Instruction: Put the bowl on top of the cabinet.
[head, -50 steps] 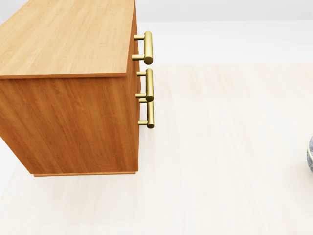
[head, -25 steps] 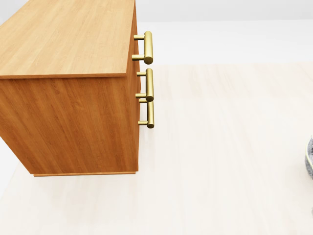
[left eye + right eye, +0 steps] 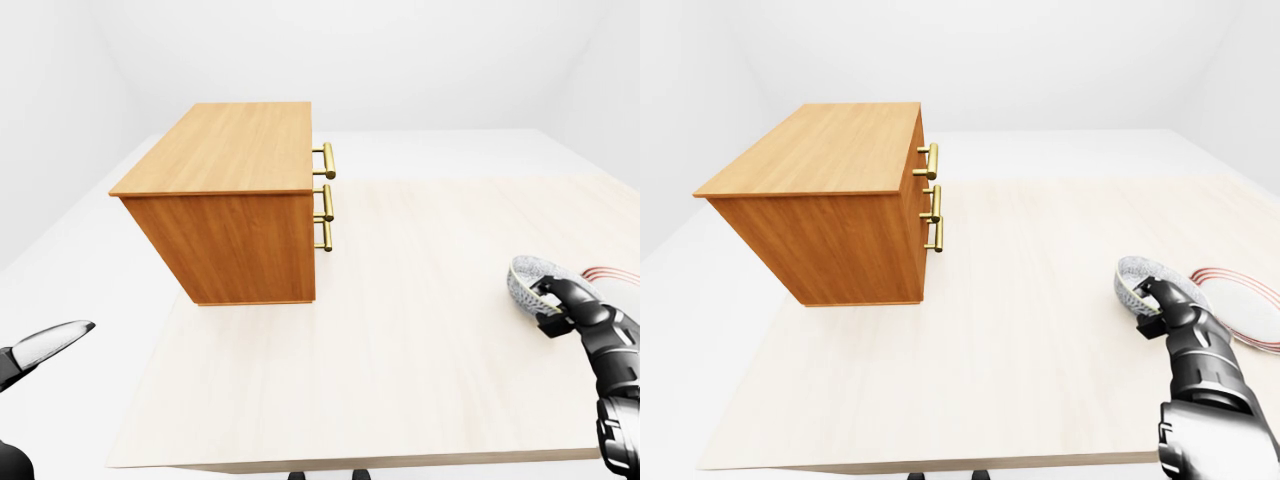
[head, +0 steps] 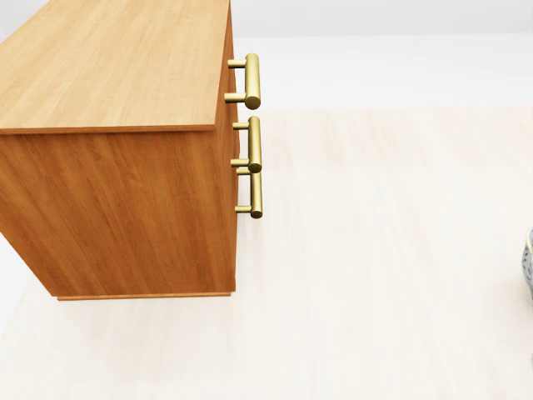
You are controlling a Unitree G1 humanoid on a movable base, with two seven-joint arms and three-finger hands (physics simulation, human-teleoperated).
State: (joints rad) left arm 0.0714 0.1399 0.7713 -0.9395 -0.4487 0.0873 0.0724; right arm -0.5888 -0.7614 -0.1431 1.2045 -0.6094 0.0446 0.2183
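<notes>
Bowl point(image 3: 1130, 271) at the right of the table point(image 3: 1020, 340); cabinet point(image 3: 830, 150) well apart, toward upper left
Right hand point(image 3: 1162, 300) has it, fingers point(image 3: 1148, 292) apparently pinching its near rim; left hand point(image 3: 40, 350) low and far, finger state unclear; the carry goes leftward.

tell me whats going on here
The robot's right hand grips the rim of a patterned bowl at the right side of the table, beside a red-rimmed plate. The wooden cabinet stands at the table's left, and the bowl is not yet on top of it. The left hand shows only partly at the left-eye view's bottom-left corner.
</notes>
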